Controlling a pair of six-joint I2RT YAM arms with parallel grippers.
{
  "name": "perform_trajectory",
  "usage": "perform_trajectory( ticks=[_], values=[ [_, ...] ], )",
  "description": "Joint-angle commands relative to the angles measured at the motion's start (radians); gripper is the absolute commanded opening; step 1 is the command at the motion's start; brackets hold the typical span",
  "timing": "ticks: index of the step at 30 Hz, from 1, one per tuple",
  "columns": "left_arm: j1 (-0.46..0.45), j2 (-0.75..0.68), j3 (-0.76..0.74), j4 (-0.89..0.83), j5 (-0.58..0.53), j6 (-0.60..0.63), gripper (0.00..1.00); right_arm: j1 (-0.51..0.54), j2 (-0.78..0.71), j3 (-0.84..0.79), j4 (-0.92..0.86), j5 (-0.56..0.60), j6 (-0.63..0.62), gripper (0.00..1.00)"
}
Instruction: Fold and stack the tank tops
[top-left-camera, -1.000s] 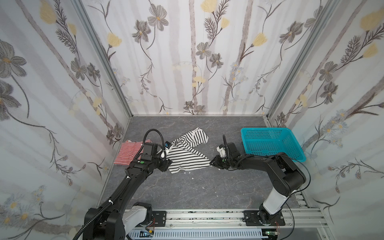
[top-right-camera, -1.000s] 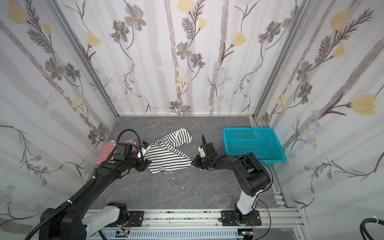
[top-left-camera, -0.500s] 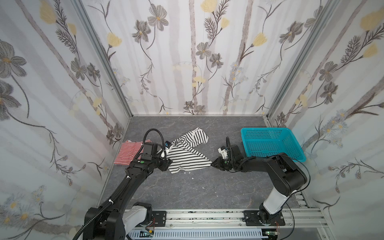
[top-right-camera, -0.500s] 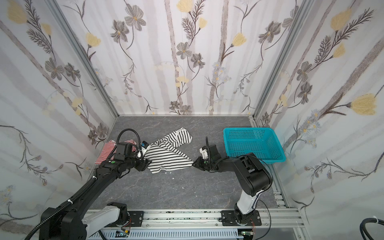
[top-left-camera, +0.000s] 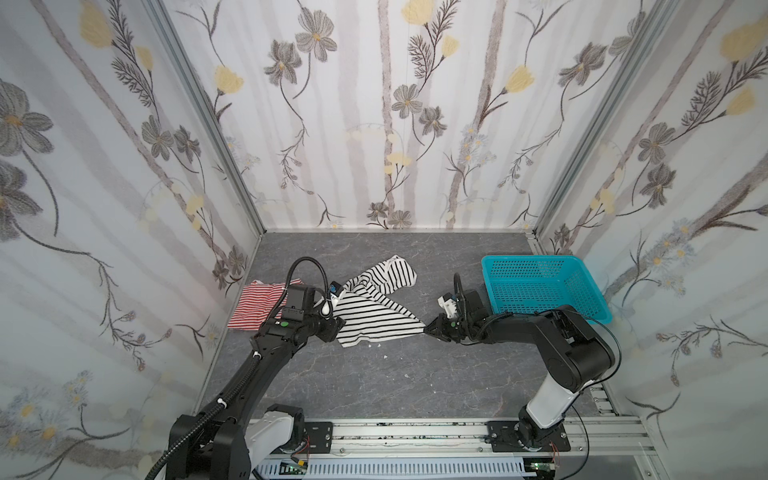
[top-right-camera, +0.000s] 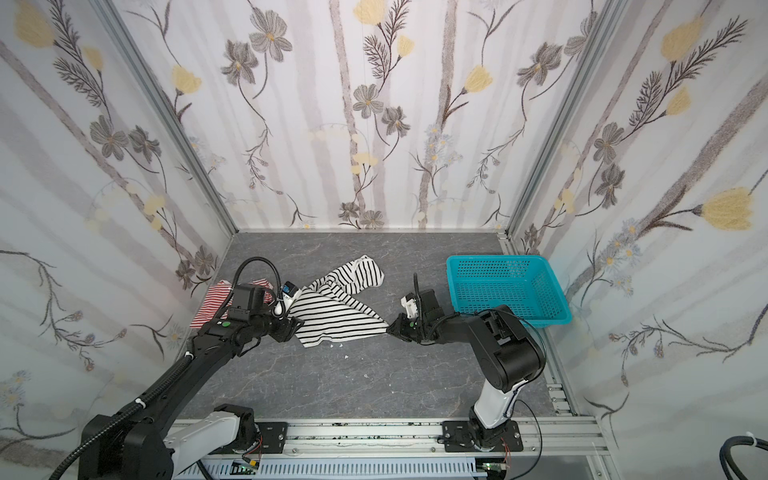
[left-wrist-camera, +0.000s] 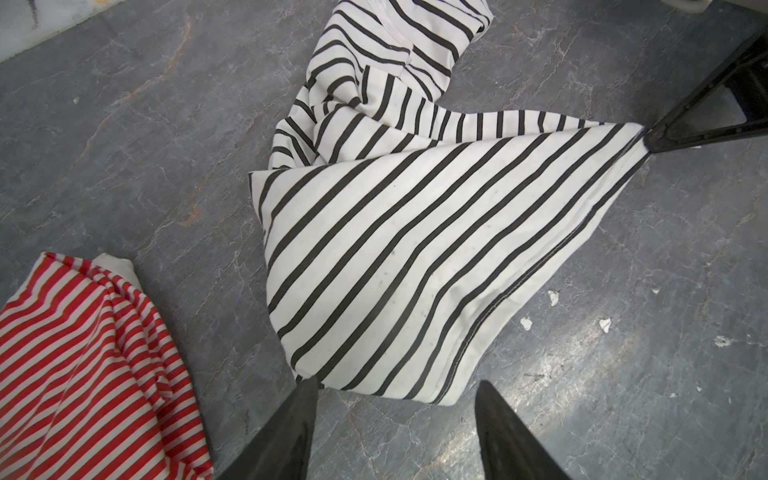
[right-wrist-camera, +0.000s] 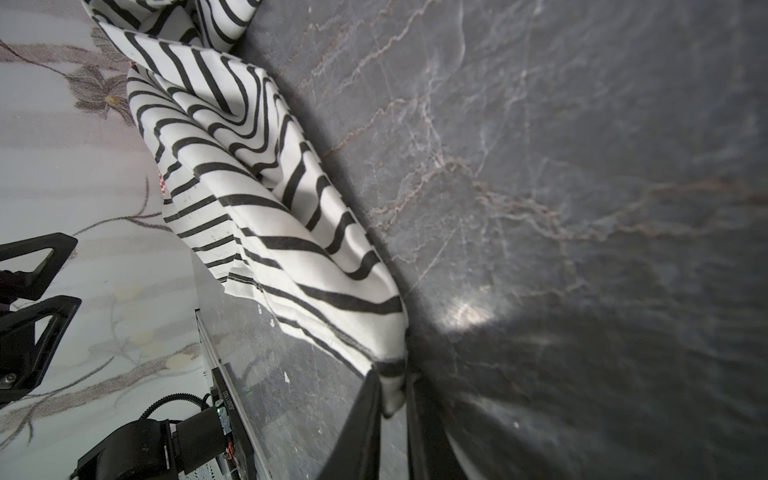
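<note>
Right wrist view: black-and-white striped tank top (right-wrist-camera: 266, 232) lies crumpled on the grey tabletop (top-left-camera: 374, 382), with one hem corner pinched in the right gripper (right-wrist-camera: 392, 390). Red-and-white striped tank top (left-wrist-camera: 83, 353) sits bunched beside it, not touching. Left gripper (left-wrist-camera: 395, 386) has its jaws apart and empty at the near hem. Judged early: neither top folded, nothing stacked. Count: two tops, one turquoise basket (top-left-camera: 540, 266).

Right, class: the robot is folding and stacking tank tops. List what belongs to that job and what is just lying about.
Belongs to the job:
- black-and-white striped tank top, one corner pinched by the right gripper
- red-and-white striped tank top
- left gripper, open

Just lying about:
- turquoise basket
- white scraps on the table
</note>
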Motion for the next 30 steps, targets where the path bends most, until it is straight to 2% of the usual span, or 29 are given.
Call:
perform_trajectory(
  ticks=[1,5,8,12,15,19,25,30],
  values=[
    [0.002,0.002,0.005,0.017,0.016,-0.002,0.62,0.0,0.003,-0.002,-0.098,0.061,-0.014,0.11],
    [0.001,0.003,0.006,0.017,0.018,0.0,0.62,0.002,0.001,0.014,-0.094,0.045,-0.011,0.07],
    [0.001,0.002,0.004,0.017,0.015,0.003,0.62,0.013,-0.011,0.036,-0.109,0.039,-0.013,0.0],
    [0.001,-0.006,-0.013,0.017,0.015,0.008,0.62,0.058,-0.077,0.104,-0.171,0.047,-0.01,0.0],
    [0.001,-0.01,-0.028,0.019,0.01,0.016,0.62,0.121,-0.149,0.219,-0.271,0.08,-0.006,0.0],
    [0.0,-0.014,-0.051,0.026,0.014,0.023,0.62,0.197,-0.194,0.468,-0.409,0.123,-0.003,0.0],
    [0.001,0.002,-0.081,0.054,0.019,0.026,0.63,0.259,-0.146,0.801,-0.462,0.157,0.036,0.0],
    [-0.002,0.053,-0.079,0.072,0.033,0.036,0.64,0.283,-0.084,0.976,-0.471,0.158,0.057,0.0]
  ],
)
